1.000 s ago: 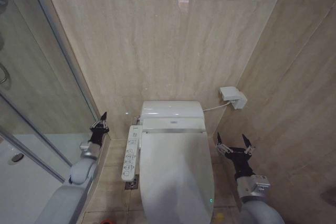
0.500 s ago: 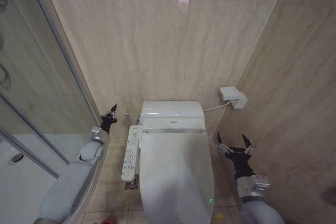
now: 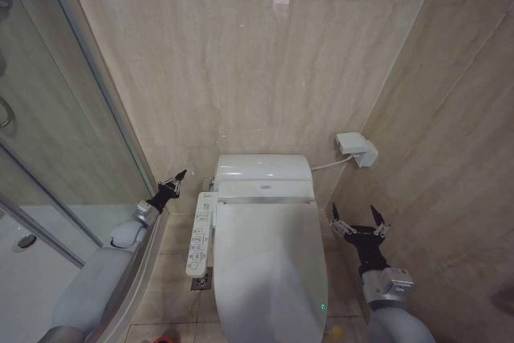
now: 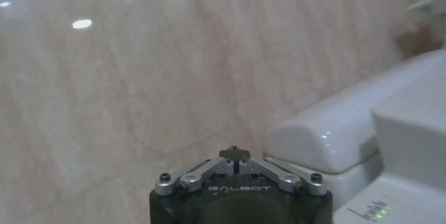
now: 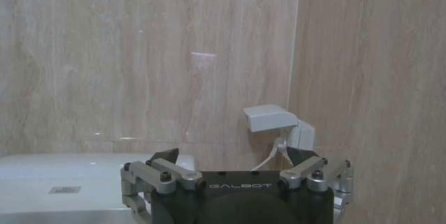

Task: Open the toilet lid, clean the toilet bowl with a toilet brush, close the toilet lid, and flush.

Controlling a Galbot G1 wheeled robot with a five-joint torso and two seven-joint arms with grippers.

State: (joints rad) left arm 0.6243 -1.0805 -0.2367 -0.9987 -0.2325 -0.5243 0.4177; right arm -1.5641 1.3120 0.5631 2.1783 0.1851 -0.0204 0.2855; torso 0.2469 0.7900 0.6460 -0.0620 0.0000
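The glossy white toilet lid (image 3: 269, 267) lies shut, and the toilet bowl is hidden beneath it. The toilet brush is out of view. My left gripper (image 3: 174, 181) is shut and empty. It hovers left of the toilet's white back unit (image 3: 263, 169), just behind the side control panel (image 3: 199, 234). In the left wrist view its closed tips (image 4: 235, 154) point at the wall beside that back unit (image 4: 324, 135). My right gripper (image 3: 356, 219) is open and empty, to the right of the lid near the wall corner. It appears again in the right wrist view (image 5: 237, 167).
A glass shower screen (image 3: 56, 118) and its curved tray (image 3: 32, 279) close off the left. A white wall box (image 3: 356, 149) with a cable hangs right of the toilet, also seen as the wall box (image 5: 270, 117). Tiled walls stand close behind and to the right.
My left arm has swung right and forward, bringing its shut gripper from the shower edge toward the toilet's back unit. The right arm has not moved.
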